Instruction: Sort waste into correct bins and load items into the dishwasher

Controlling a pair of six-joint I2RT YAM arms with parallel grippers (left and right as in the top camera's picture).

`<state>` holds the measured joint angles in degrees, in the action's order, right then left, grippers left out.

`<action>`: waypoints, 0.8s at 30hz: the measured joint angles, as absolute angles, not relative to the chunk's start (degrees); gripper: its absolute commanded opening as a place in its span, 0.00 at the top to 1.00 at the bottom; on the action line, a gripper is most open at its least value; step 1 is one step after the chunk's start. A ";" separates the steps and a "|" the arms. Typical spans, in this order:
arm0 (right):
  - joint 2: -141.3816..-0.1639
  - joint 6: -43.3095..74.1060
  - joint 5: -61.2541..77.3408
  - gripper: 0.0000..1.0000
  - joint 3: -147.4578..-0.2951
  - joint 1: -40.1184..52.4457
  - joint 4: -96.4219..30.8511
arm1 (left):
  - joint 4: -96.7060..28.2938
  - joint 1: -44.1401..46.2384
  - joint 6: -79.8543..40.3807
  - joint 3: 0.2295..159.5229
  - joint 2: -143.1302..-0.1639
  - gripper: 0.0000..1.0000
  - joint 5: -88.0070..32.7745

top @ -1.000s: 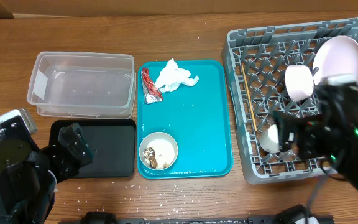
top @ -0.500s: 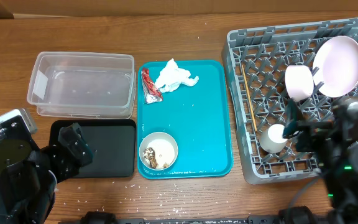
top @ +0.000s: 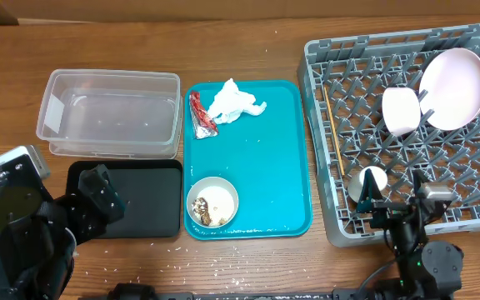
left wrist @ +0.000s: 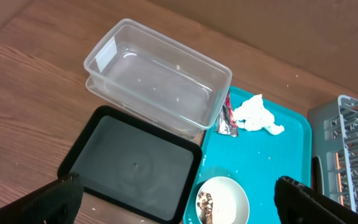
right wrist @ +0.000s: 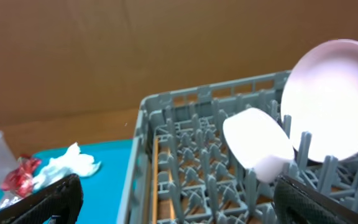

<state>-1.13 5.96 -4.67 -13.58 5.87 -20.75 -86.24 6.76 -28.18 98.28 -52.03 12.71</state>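
Right tool [right wrist: 185, 205] and left tool [left wrist: 182, 202] gape empty; rack [top: 311, 100] holds plate [top: 454, 87], bowl [top: 401, 110], chopsticks [top: 333, 133].

Left pincer [top: 98, 196] and right pincer [top: 396, 202], each splayed wide and empty, raised at the near side.

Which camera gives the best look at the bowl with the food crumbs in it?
Overhead: the cream bowl on the teal tray shows whole, crumbs inside. The left wrist view crops its lower edge; the right wrist view misses it.
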 measured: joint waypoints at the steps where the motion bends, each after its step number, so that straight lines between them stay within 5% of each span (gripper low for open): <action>1: -0.86 5.96 -4.64 0.00 -12.36 5.52 -19.59 | -86.26 6.76 -28.18 98.28 -52.03 0.00 12.71; 10: -0.84 5.98 -4.64 0.00 -1.87 4.95 -5.41 | -86.24 6.76 -28.18 98.28 -52.03 0.00 12.71; 24: -0.84 5.93 -4.69 0.00 -1.06 4.95 -4.54 | -86.26 6.76 -28.18 98.28 -52.03 0.00 12.71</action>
<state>-0.84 5.93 -4.69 -1.06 4.95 -4.54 -86.26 6.76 -28.18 98.28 -52.03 12.71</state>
